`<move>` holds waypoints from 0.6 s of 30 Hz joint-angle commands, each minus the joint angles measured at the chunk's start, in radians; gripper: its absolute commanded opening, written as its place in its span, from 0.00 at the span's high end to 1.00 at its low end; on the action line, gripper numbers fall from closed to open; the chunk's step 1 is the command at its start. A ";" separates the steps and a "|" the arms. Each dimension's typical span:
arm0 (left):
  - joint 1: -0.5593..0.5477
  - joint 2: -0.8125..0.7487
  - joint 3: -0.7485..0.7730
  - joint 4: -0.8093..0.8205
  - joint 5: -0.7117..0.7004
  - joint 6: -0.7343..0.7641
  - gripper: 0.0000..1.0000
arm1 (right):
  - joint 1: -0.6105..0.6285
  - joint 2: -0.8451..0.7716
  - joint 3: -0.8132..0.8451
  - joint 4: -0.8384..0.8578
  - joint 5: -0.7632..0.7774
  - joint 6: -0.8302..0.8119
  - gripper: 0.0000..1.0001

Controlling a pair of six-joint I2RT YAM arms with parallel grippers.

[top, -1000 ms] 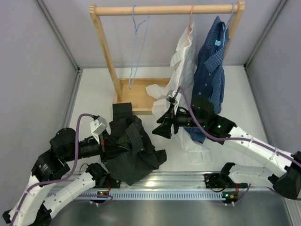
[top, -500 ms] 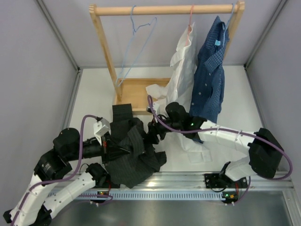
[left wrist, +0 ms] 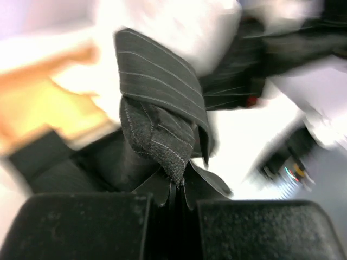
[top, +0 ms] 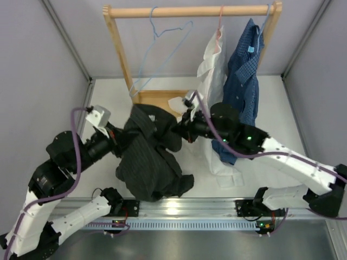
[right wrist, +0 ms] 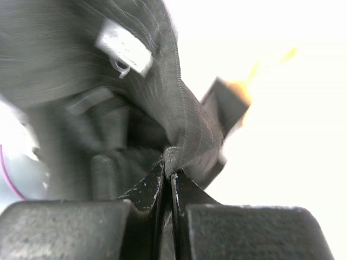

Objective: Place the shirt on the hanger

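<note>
The black pinstriped shirt [top: 149, 157] hangs bunched between my two arms, lifted off the white table. My left gripper [top: 122, 140] is shut on a fold of the shirt [left wrist: 157, 130] at its left side. My right gripper [top: 176, 130] is shut on the shirt's edge [right wrist: 190, 135] near the collar, where the white neck label [right wrist: 123, 50] shows. The light-blue hanger [top: 160, 49] hangs tilted from the wooden rail [top: 190, 11], above and behind the shirt, apart from both grippers.
A wooden rack [top: 122, 59] with a flat base [top: 157, 105] stands at the back. A white shirt [top: 211, 70] on a pink hanger and a blue dotted shirt [top: 244, 76] hang at its right end. Grey walls close in both sides.
My right gripper moved left from the white shirt and shut on the black shirt's collar edge. Both arms raised the shirt and shifted it back. The light-blue hanger has turned on the rail, its ends now wider apart in view.
</note>
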State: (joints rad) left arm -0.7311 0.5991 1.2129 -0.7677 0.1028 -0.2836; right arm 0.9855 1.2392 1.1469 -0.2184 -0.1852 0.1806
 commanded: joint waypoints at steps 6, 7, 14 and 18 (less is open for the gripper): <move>-0.001 0.457 0.643 0.084 -0.375 0.260 1.00 | 0.275 -0.161 0.537 -0.383 0.663 -0.053 1.00; 0.001 0.529 0.737 0.073 -0.298 0.311 1.00 | 0.335 -0.171 0.545 -0.394 0.715 -0.034 1.00; 0.001 0.426 0.465 0.109 -0.225 0.310 1.00 | 0.495 -0.161 0.421 -0.391 0.865 0.120 1.00; -0.001 0.215 0.091 0.179 -0.368 0.111 1.00 | 0.496 -0.181 0.214 -0.310 0.933 0.209 1.00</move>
State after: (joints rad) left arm -0.7345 0.9653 1.4803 -0.6418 -0.1627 -0.0521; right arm 1.4639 1.0420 1.4673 -0.5144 0.6319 0.2836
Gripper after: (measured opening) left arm 0.012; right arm 0.006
